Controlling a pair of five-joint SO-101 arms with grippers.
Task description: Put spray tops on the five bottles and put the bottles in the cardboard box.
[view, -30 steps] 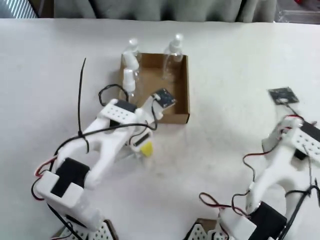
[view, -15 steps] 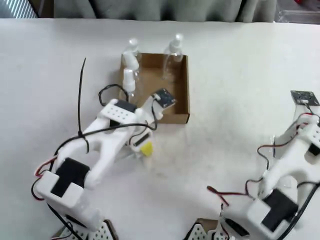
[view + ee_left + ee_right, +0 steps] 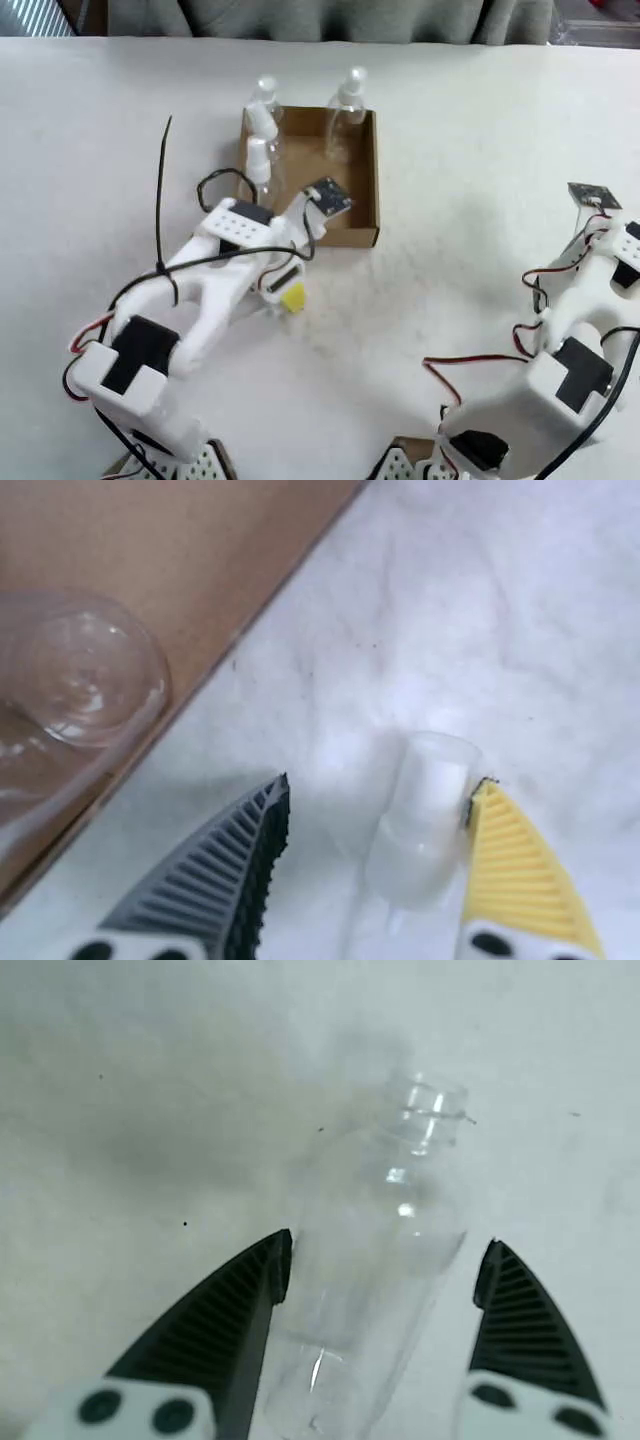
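In the left wrist view, a white spray top (image 3: pixel 425 820) lies on the table between the fingers of my left gripper (image 3: pixel 380 783). The gripper is open. The top touches the yellow finger (image 3: pixel 510 870), and the grey finger (image 3: pixel 220 880) stands apart from it. The cardboard box (image 3: pixel 372 170) holds several clear bottles with spray tops (image 3: pixel 262 150). Its wall (image 3: pixel 200 590) is just beyond the left gripper. My right gripper (image 3: pixel 388 1240) is open around a clear bottle (image 3: pixel 380 1250) that lies on the table with no top on its neck (image 3: pixel 430 1100).
The left arm (image 3: pixel 220 270) stretches across the table to the box's front left corner. The right arm (image 3: pixel 580 290) is folded near the right edge. A clear bottle's base (image 3: pixel 80 670) shows inside the box. White table lies between the arms.
The right arm has swung toward the table's right edge and drawn back. The left arm and the bottles in the box have not moved.
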